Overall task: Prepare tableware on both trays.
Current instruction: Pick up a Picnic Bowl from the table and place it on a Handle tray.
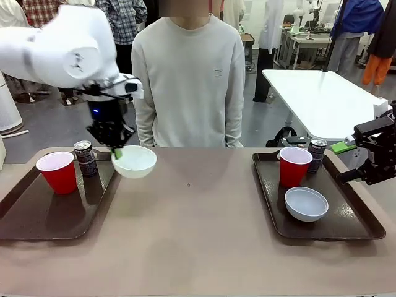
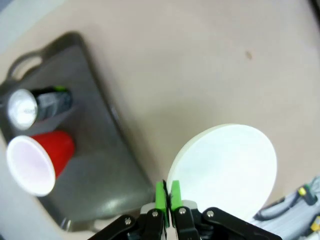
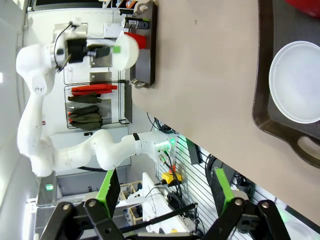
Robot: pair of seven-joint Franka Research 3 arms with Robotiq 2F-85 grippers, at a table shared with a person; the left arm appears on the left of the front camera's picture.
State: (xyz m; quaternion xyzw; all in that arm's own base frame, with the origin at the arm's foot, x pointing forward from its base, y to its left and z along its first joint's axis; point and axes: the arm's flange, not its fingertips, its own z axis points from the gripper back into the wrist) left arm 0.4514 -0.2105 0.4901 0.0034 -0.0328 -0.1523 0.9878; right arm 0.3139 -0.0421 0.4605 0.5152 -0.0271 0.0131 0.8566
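left gripper (image 1: 116, 150) is pinched shut on the white bowl's (image 1: 134, 161) rim, looks lifted, with the left tray (image 1: 37, 216) at about 8 o'clock; right gripper (image 1: 365, 162) idles wide open.

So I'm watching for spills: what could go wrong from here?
The left gripper pinches only the rim of the lifted white bowl, so it could tilt or slip out. The bowl hangs close to the drink can and red cup on the left tray; setting it down may topple them.
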